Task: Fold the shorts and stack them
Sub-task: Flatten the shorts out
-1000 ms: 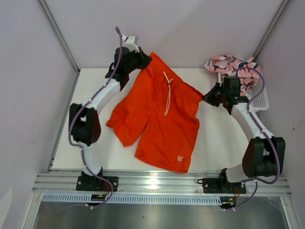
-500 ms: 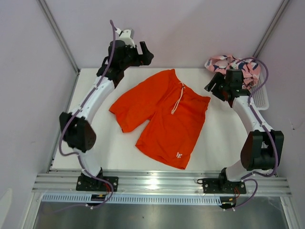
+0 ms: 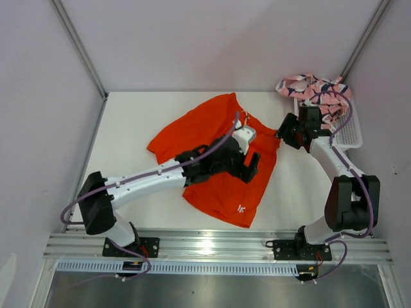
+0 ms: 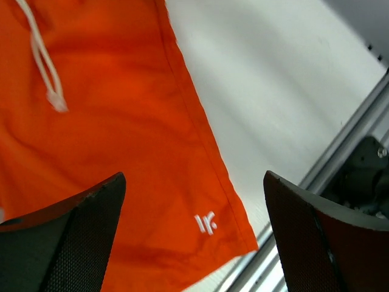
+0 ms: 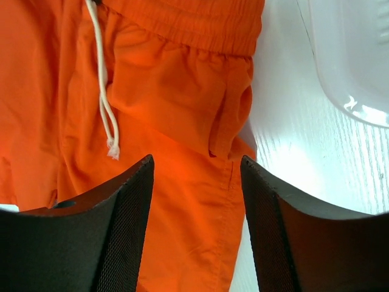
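Note:
The plain orange shorts lie spread on the white table, waistband toward the back, white drawstring on top. My left gripper hangs open over the right leg. In the left wrist view the orange cloth and its small white logo lie below the wide-apart jaws of the left gripper. My right gripper hovers open by the waistband's right corner. Under this gripper lies a side seam of the shorts, ungripped. The pink printed shorts are heaped on the basket.
A white mesh basket stands at the back right corner, its rim close to my right gripper. The metal rail runs along the table's near edge. Walls close in the back and both sides.
Both grippers have opened and let go of the orange shorts, which dropped flat. The left arm swung from the back of the table down over the shorts' right leg.

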